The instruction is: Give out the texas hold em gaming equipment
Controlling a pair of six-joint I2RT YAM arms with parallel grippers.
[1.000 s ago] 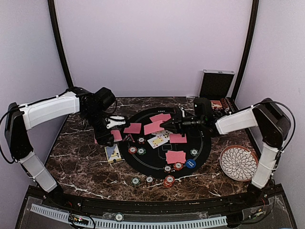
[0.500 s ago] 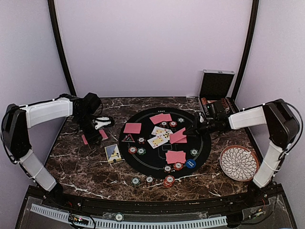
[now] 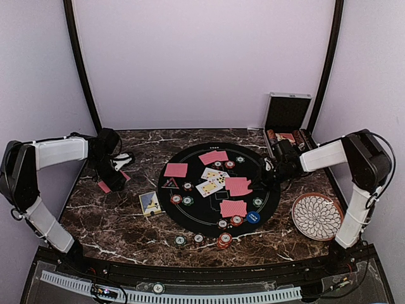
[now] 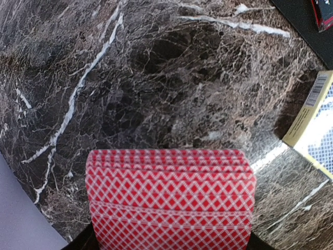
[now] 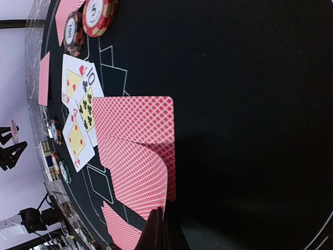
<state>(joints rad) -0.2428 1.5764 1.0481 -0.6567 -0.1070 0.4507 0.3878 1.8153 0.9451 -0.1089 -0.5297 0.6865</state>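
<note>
While your left gripper [image 3: 112,179] clamps the fanned red-backed card deck [image 4: 169,198] above the brown marble table [image 4: 156,78], your clenched right gripper [image 5: 164,232] meets 2 dealt red-backed cards [image 5: 135,135] on the black round mat [image 5: 250,104]; retreating could drag them askew.

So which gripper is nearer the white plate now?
Right. The right gripper, touching a red-backed card on the mat, is just left of the plate; the left gripper, holding the deck, is at the far left of the table.
</note>
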